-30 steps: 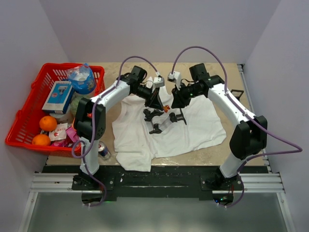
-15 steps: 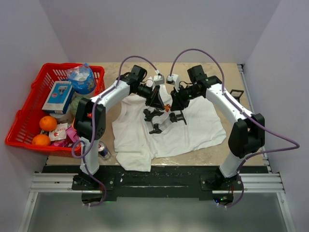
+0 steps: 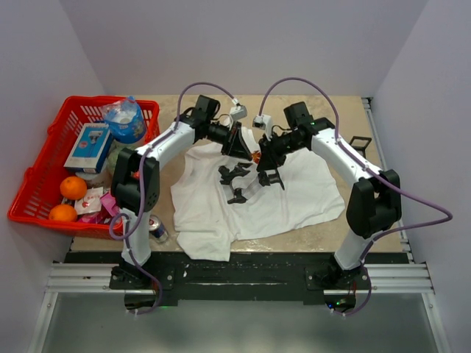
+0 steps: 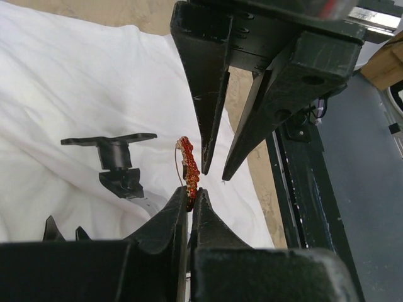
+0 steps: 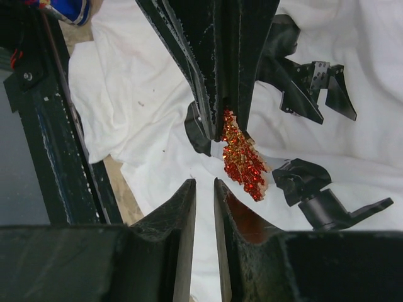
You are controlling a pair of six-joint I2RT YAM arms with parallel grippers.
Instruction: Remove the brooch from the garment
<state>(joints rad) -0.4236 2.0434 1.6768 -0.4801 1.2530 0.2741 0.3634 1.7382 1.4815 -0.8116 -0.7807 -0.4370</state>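
Note:
The garment [image 3: 294,198] is a white T-shirt with loose black parts on it, spread on the table. My left gripper [image 3: 246,152] is shut on the lower end of the brooch [image 3: 255,156], a small glittery red-orange piece. The left wrist view shows the brooch [image 4: 188,165] sticking up from the left gripper [image 4: 191,195], over the white garment [image 4: 75,82]. My right gripper [image 3: 263,158] faces it from the right. In its own view the right gripper [image 5: 204,184] has a narrow gap with nothing inside, just left of the brooch [image 5: 242,157].
A red basket [image 3: 29,193] at the left holds two oranges [image 3: 72,187], a water bottle [image 3: 125,118] and a box. A drink can [image 3: 157,229] lies by the shirt's near left corner. A small black object [image 3: 360,141] sits at the table's right edge.
The left gripper has shifted slightly toward the back of the table and the right one slightly toward the front, and the brooch has gone with the left one. The right jaws have narrowed a little.

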